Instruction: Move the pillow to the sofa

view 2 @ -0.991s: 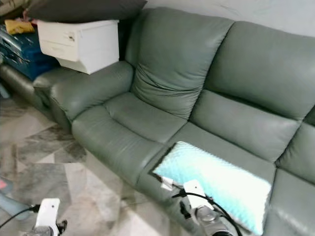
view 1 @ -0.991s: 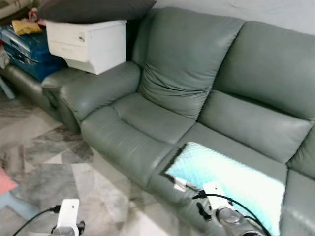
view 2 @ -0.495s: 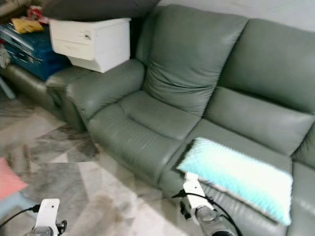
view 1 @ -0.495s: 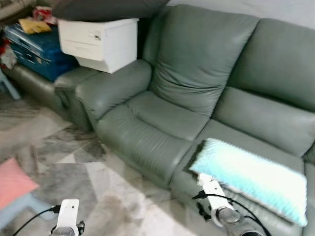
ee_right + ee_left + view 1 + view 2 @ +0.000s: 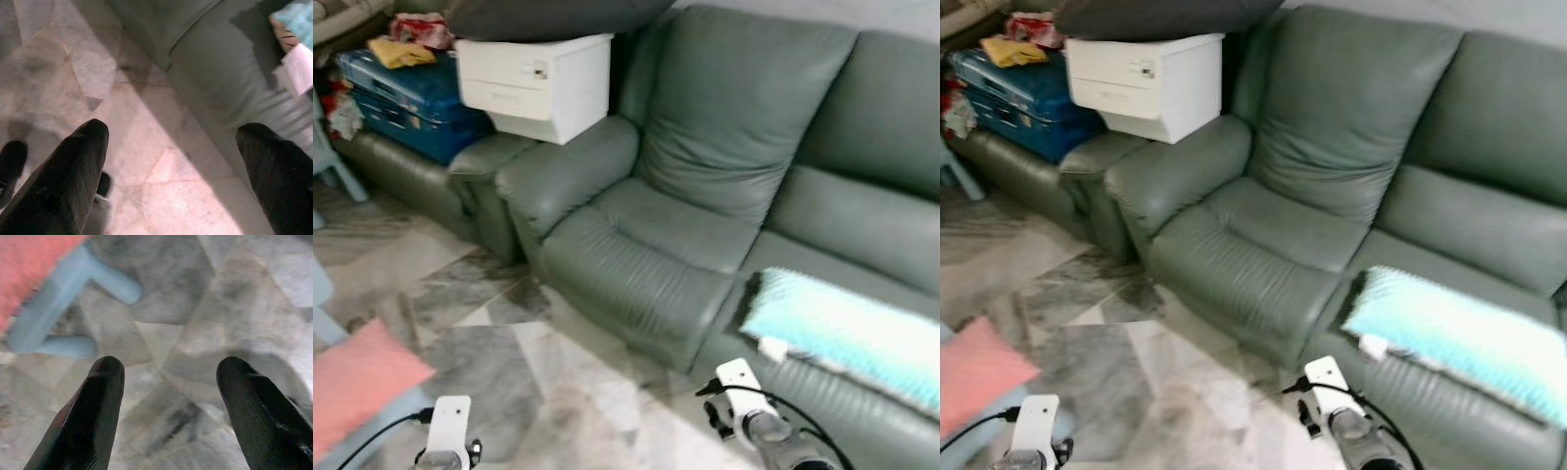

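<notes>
R gripper (image 5: 171,161) is spread wide w/ nothing between its fingers; L gripper (image 5: 168,396) is likewise apart and empty.

Left eye view: the pillow (image 5: 847,328), pale turquoise, lies flat on the sofa (image 5: 724,176) seat at the robot's right, its near edge at the seat front and a white tag at the corner. Both arms are low at the frame bottom, well clear of it. A white box (image 5: 533,83) sits on the sofa arm, w/ a dark cushion (image 5: 558,15) on top and a blue case (image 5: 401,93) beyond. A pink cushion (image 5: 357,387) rests on a light blue stool at the robot's left.

Right eye view: same layout. The pillow rests wholly on the seat, nothing touching it; marble floor (image 5: 1087,294) in front.

Left wrist view: fingers over the floor, w/ the stool's (image 5: 58,318) legs and a bit of pink cushion just beyond.

Right wrist view: fingers over the floor beside the sofa front; the pillow corner and tag show near one fingertip, not touching.

Progress: judging by this, the move isn't done, as the pink cushion is still on the stool. Prob. still left: going to it, grasping it and putting it on the sofa.
</notes>
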Motion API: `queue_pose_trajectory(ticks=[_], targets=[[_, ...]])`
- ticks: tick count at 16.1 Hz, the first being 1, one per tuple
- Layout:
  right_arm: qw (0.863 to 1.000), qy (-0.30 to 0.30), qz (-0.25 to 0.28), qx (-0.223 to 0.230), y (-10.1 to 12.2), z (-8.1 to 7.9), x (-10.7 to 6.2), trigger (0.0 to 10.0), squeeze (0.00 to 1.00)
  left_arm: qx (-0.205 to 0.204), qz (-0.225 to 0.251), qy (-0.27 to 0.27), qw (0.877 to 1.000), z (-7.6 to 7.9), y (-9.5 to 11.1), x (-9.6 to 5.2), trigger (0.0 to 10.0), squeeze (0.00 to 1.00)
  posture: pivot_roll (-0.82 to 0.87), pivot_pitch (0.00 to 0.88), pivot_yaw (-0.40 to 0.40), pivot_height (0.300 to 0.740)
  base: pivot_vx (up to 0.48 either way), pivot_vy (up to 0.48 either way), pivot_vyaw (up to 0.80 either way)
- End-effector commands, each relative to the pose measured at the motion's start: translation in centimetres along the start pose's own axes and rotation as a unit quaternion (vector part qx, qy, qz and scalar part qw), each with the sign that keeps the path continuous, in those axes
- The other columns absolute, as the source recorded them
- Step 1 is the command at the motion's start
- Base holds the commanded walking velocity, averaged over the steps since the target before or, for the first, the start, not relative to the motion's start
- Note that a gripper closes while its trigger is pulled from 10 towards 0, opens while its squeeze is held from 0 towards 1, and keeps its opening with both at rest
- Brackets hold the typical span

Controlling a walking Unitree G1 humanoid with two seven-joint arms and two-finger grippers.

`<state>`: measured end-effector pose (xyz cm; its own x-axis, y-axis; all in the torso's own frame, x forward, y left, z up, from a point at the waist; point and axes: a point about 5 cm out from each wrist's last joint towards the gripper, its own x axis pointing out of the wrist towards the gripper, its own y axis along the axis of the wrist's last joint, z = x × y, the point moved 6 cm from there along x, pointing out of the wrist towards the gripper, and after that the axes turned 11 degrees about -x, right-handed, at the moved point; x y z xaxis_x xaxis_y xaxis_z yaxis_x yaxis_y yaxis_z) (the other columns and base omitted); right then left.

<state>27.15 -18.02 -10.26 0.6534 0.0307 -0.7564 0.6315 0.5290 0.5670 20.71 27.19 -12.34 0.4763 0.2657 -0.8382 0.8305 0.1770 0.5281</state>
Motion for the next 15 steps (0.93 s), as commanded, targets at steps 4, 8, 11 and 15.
queue_pose_trajectory(ticks=[4, 8, 11, 15], targets=[[1.0, -0.005, -0.011, 0.007, -0.84, 0.55, -0.15, 10.0, 0.0, 0.005, 0.002, -0.006, 1.0, 0.72, 0.17, 0.02, 10.0, 0.0, -0.08, 0.0, 0.0, 0.74, 0.0, 0.457, 0.0], [1.0, -0.003, -0.01, 0.0, -0.76, 0.52, -0.14, 10.0, 0.0, 0.014, 0.005, -0.006, 1.0, 0.7, 0.34, 0.02, 10.0, 0.0, -0.07, 0.0, -0.003, 0.74, 0.0, 0.0, 0.0], [1.0, -0.001, -0.008, -0.005, -0.63, 0.47, -0.12, 10.0, 0.0, 0.018, 0.006, -0.002, 1.0, 0.57, 0.41, 0.03, 10.0, 0.0, -0.07, 0.0, -0.003, 0.74, 0.0, 0.0, 0.53], [1.0, 0.001, -0.008, -0.005, -0.63, 0.39, -0.11, 10.0, 0.0, 0.018, 0.007, 0.004, 1.0, 0.41, 0.43, 0.03, 10.0, 0.0, -0.07, 0.0, -0.003, 0.74, 0.0, 0.0, 0.8]])
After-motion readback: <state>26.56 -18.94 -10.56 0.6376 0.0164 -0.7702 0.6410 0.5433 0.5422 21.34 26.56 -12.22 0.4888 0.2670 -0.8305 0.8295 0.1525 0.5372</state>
